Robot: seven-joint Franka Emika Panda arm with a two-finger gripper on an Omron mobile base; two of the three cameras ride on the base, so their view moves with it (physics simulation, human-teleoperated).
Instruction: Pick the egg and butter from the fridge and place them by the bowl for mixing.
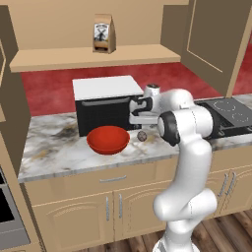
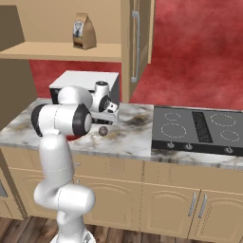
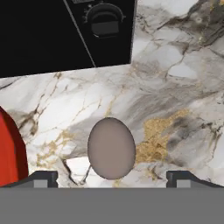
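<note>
Two dark fingertips (image 3: 43, 178) are seen wide apart at the bottom of the hand view, with the egg (image 3: 111, 148) lying between them on the marble and touched by neither; the claw (image 3: 111, 179) is therefore spread wide and grips nothing. In the left base view the claw (image 1: 143, 124) is held just above the egg (image 1: 142, 135), pointing down at the counter (image 1: 54, 147), and in the right base view the claw (image 2: 105, 121) is likewise found directly over the egg (image 2: 102, 130).

The egg is set on the counter's veined grey-and-gold surface, near the front edge and just beside the bowl (image 1: 108, 139). The bowl is red and glossy, and only a curved strip of its wall (image 3: 11, 148) is caught at the left edge of the hand view. In the right base view the bowl (image 2: 72, 137) is mostly hidden by the arm.

Behind the egg and the bowl the microwave (image 1: 107, 104) is placed against the counter's back, its black front and a round knob (image 3: 104, 18) being visible in the hand view. Further toward the counter's right end a black cooktop (image 2: 199, 129) with ring markings is set into the surface. Above the microwave a wooden shelf (image 1: 59, 58) is mounted, and a brown paper bag (image 1: 104, 33) is stood upright on it. Below the counter, tan cabinet doors (image 1: 88, 211) with grey handles are fitted.
</note>
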